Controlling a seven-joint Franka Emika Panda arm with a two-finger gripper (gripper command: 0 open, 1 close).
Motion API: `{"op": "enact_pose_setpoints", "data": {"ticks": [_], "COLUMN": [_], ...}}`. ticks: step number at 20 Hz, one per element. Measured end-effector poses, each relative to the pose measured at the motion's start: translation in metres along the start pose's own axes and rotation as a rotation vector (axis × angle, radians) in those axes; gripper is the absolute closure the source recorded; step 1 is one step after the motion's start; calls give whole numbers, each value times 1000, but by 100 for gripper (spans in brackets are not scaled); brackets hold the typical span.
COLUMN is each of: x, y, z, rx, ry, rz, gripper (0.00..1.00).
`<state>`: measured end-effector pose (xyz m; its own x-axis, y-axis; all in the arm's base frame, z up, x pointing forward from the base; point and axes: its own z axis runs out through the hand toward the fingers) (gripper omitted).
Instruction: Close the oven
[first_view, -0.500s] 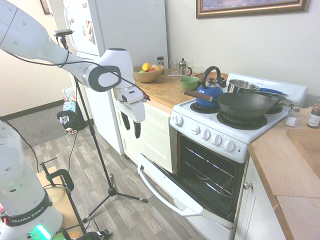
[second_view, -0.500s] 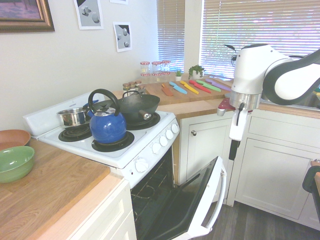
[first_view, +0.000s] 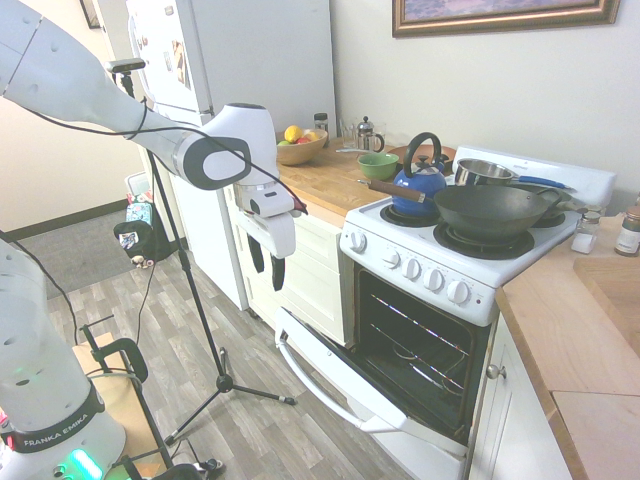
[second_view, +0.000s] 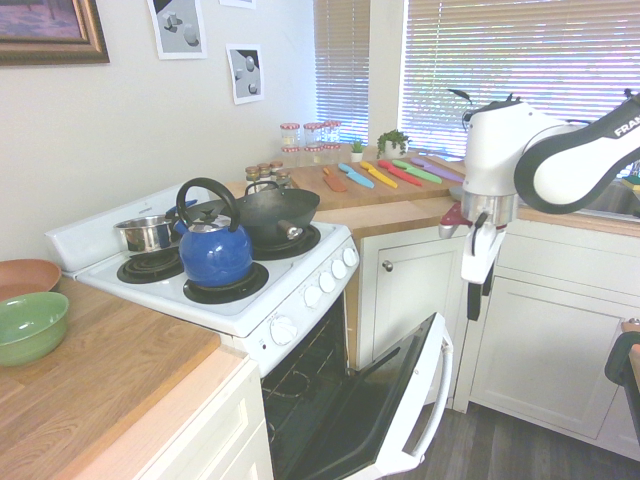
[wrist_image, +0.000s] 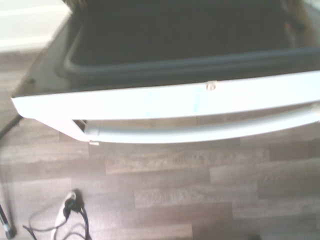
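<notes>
Our gripper (first_view: 267, 274) hangs empty, fingers apart, above the outer edge of the oven door (first_view: 345, 385), which remains to be swung fully shut.

1 green bowl (second_view: 32, 328), 1 blue kettle (second_view: 216, 254)

Directly below the gripper (first_view: 267, 268), the wrist view blurs the oven door (wrist_image: 165, 100). One end of the door handle (wrist_image: 200, 134) is cut off there.
</notes>
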<state>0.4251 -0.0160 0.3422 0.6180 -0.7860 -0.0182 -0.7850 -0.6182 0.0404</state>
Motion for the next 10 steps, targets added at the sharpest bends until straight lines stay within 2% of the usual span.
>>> {"op": "enact_pose_setpoints", "data": {"ticks": [4, 7, 10], "x": [18, 36, 51], "y": [-10, -13, -15], "z": [67, 120, 151], "rx": [-61, -68, -73], "ry": [-19, -27, -30], "rz": [-32, -79, -91], "gripper": [0, 0, 0]}}
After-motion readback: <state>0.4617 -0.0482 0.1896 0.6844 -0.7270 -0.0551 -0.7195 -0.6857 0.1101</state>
